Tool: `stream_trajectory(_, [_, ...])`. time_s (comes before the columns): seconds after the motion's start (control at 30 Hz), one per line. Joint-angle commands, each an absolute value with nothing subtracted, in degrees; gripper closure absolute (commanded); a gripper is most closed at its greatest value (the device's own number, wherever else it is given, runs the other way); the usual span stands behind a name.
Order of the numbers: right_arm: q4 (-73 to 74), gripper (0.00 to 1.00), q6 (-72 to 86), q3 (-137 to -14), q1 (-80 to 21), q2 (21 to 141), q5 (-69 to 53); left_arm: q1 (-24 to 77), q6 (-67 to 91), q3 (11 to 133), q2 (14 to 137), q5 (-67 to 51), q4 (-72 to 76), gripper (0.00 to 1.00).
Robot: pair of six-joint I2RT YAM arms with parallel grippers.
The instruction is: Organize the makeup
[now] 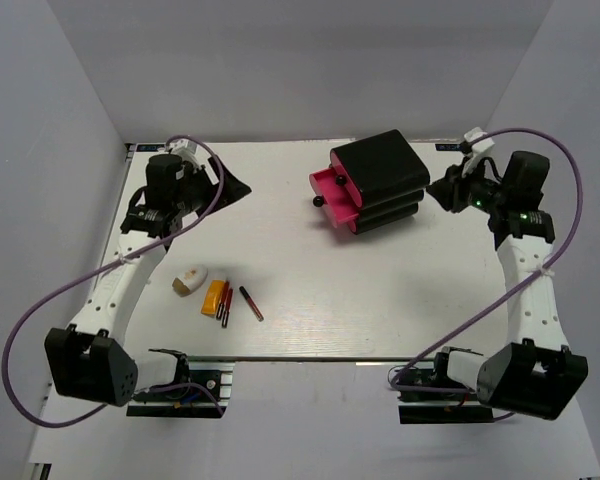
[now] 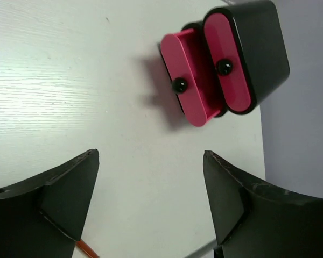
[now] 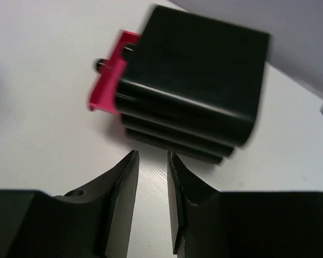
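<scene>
The makeup lies at the front left of the table: a white-tan piece (image 1: 190,281), an orange tube (image 1: 213,297), thin red and dark pencils (image 1: 224,303) beside the tube, and one more dark-red pencil (image 1: 251,303). No clear bottles show. My left gripper (image 1: 235,185) is raised at the back left, wide open and empty (image 2: 151,156); a red pencil tip (image 2: 86,250) shows by its left finger. My right gripper (image 1: 438,192) is just right of the black box, empty, its jaws a narrow gap apart (image 3: 152,156).
A black box (image 1: 380,180) with pink drawers stands at the back middle-right, its middle drawer (image 1: 335,195) pulled out to the left. It shows in the left wrist view (image 2: 247,48) and the right wrist view (image 3: 194,80). Grey walls close in three sides.
</scene>
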State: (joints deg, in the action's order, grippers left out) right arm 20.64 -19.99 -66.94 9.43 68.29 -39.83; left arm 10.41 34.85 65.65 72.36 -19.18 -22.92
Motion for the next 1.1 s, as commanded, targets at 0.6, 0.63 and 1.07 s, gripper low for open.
stream_trajectory(0.6, [27.6,0.59,-12.7,-78.8,-45.5,96.3,-25.4,9.9,43.9,52.7,45.9,7.2,-46.7,0.48])
stream_trajectory(0.63, [27.9,0.61,-11.2,-80.8,-47.2,98.5,-23.1,9.9,44.0,52.8,43.9,7.8,-47.3,0.49])
stream_trajectory(1.07, [25.9,0.5,-0.5,-89.6,-57.9,112.8,-16.1,9.9,48.3,53.3,30.7,10.2,-56.9,0.5])
